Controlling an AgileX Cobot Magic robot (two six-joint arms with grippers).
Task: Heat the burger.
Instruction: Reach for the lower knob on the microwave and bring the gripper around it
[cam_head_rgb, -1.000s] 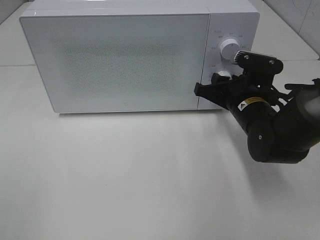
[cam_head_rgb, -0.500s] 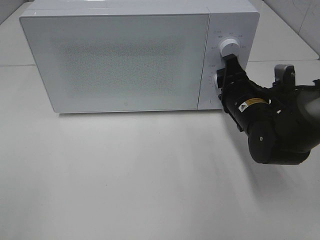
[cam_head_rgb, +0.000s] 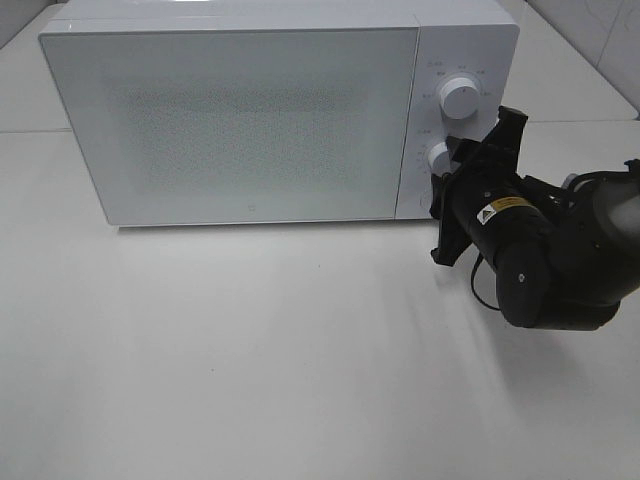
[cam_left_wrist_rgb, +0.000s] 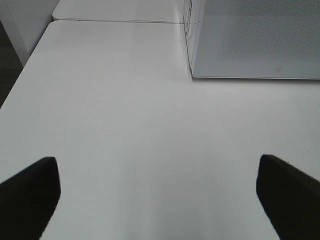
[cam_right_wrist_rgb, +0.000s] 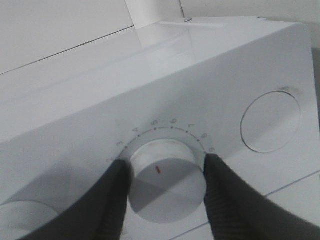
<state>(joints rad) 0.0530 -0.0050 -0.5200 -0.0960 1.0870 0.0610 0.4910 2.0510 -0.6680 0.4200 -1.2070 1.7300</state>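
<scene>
Setting the timer, we judge: our right gripper (cam_right_wrist_rgb: 166, 169) pinches the lower knob (cam_right_wrist_rgb: 167, 189) of the microwave (cam_head_rgb: 285, 115) at the tabletop's (cam_head_rgb: 250, 350) far edge; left gripper (cam_left_wrist_rgb: 157, 192) gapes idle. We cannot see the burger, presumably behind the shut door (cam_head_rgb: 170, 150). Next, twist steadily.

this looks like a robot test bench set up as a kitchen corner. a white microwave (cam_head_rgb: 250, 110) stands on a plain white table (cam_head_rgb: 250, 350), with pale wall tiles (cam_head_rgb: 600, 30) behind and a black robot arm (cam_head_rgb: 560, 260) at its control panel.
</scene>
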